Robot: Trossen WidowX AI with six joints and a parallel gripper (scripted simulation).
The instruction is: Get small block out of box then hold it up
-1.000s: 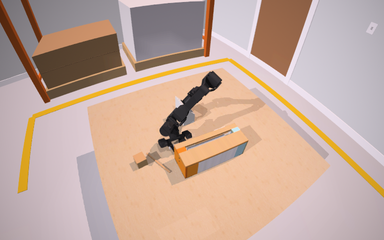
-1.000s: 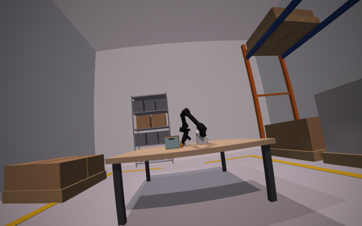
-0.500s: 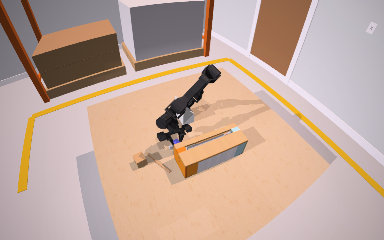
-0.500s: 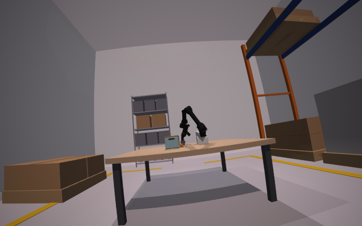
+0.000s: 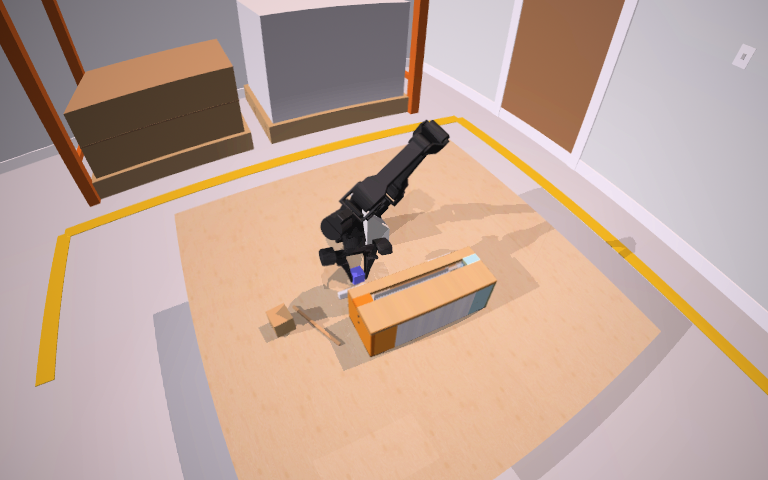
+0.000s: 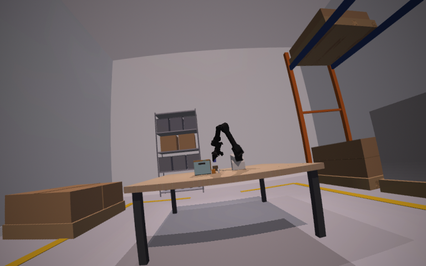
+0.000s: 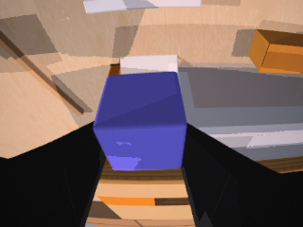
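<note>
On a pale wooden counter (image 5: 424, 413) (image 6: 226, 179) (image 7: 24, 134), a black robot arm (image 5: 390, 172) (image 6: 231, 139), bent high at the elbow, with its gripper (image 5: 359, 276) (image 6: 214, 159) (image 7: 144, 128) pointed downward and closed on a small blue-violet block (image 5: 356, 275) (image 6: 214, 160) (image 7: 140, 123). In the wrist view, one dark finger on each side of the block, with two of its faces in plain sight between them. From the side, the block up off the counter, just under the fingertips. From above, the block outside the long wooden box (image 5: 433, 294) (image 6: 202, 167) (image 7: 142, 188), near its orange end; exact gap between block and box impossible to tell. Box upright on the counter, with a narrow open slot along its top, orange panels at one end and pale blue-green ones at the other. Off the orange end, a thin wooden stick (image 5: 318, 325) (image 7: 43, 73) flat on the counter, and just beyond it a tan wooden cube (image 5: 281, 319). Close up, also a small orange piece (image 7: 281, 57) at upper right and part of a pale bar (image 7: 142, 6) along the top edge.
</note>
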